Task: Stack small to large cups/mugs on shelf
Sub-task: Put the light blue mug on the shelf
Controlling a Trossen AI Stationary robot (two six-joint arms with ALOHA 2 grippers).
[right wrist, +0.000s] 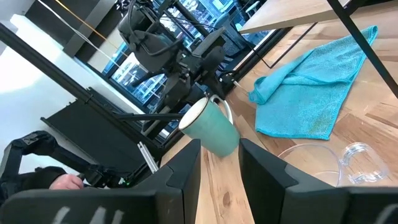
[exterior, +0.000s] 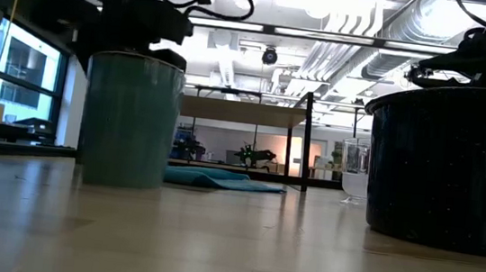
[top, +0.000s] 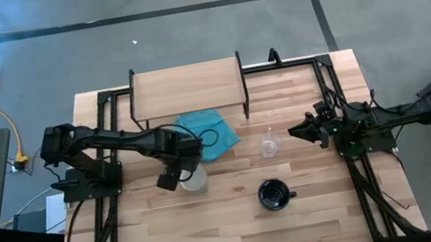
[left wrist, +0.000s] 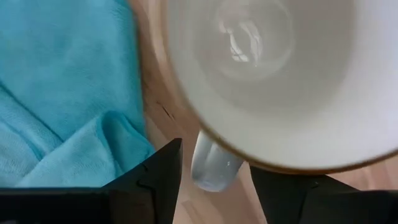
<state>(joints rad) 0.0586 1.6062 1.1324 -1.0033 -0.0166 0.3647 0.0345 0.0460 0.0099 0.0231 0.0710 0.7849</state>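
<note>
Wooden desk point(top: 242, 223) carries a pale green mug point(top: 194, 179) beside the teal cloth point(top: 209, 133); left tool point(left wrist: 211, 180), fingers spread, straddles its handle. Close squarely on the handle before lifting toward the shelf point(top: 186, 88).

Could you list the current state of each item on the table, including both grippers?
Pale mug: upright on the table, handle between the left gripper's fingers.
Black mug: upright, empty, untouched.
Glass cup: upright on the table, untouched.
Shelf: nothing on it.
Blue cloth: crumpled beside the pale mug.
Left gripper: open around the mug's handle.
Right gripper: open, holding nothing.
</note>
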